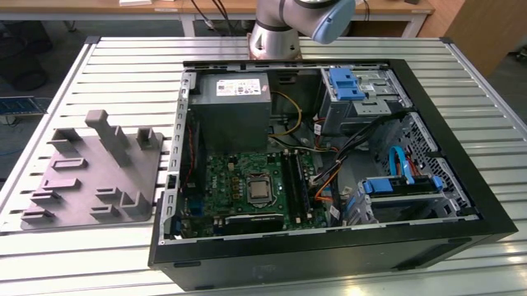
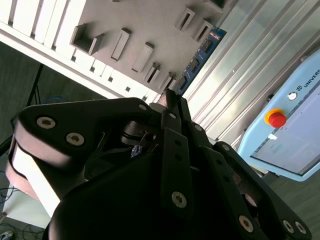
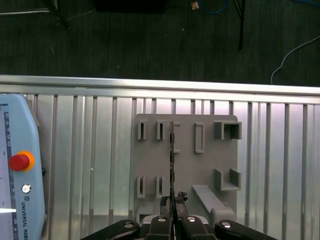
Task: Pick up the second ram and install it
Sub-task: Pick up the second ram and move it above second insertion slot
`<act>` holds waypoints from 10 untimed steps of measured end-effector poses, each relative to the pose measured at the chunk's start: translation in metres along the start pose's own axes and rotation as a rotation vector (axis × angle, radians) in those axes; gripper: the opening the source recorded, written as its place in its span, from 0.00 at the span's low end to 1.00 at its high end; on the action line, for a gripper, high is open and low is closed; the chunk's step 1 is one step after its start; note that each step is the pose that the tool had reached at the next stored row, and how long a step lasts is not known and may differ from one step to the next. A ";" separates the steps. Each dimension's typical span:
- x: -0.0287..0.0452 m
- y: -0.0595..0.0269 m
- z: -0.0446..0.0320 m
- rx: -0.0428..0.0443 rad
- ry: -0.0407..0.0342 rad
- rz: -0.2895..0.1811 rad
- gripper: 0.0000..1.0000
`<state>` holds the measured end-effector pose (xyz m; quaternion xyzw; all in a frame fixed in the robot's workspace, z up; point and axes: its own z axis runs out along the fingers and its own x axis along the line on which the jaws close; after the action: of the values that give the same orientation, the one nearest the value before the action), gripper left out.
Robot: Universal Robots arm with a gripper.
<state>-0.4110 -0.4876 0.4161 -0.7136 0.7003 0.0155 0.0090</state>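
**A:** What does the exterior view give?

**B:** A slatted metal worktop point(image 1: 123, 68). A gray moulded tray point(image 1: 82, 179) lies flat on it at the exterior view's left. Just beside the tray stands an open computer case point(image 1: 329, 256), with the green motherboard point(image 1: 247, 179) exposed inside. The arm's base point(image 1: 276, 38) rises behind the case.

**A:** And the first wrist view?

**B:** The claw point(image 3: 172, 200) is closed on the second ram point(image 3: 171, 150). The stick is seen edge-on as a slim dark strip. It runs straight out from the fingertips point(image 3: 180, 196) and across the middle of the tray point(image 3: 205, 165). Stick and tray look apart, though I cannot tell by how much. A teach pendant point(image 3: 15, 150) with a red button point(image 3: 20, 161) lies on the worktop point(image 3: 90, 150), off to one side of the tray and not touching it.

**A:** The second wrist view?

**B:** The grip seen from the side. The fingers point(image 2: 172, 135) meet at the claw point(image 2: 170, 98) tip and pinch one end of the second ram point(image 2: 197, 60). Its blue face with a row of chips points away toward the edge of the tray point(image 2: 145, 25). The teach pendant point(image 2: 295, 140) and its red button point(image 2: 276, 119) lie beyond, on the worktop point(image 2: 240, 65).
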 end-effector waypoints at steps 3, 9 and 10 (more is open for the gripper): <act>0.0000 -0.0013 -0.0002 -0.0007 0.0006 0.000 0.14; 0.0006 -0.0266 0.0020 -0.0044 0.0004 0.000 0.14; 0.0007 -0.0311 0.0026 -0.0048 0.0003 0.000 0.14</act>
<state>-0.3799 -0.4876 0.4132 -0.7136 0.7003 0.0171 0.0072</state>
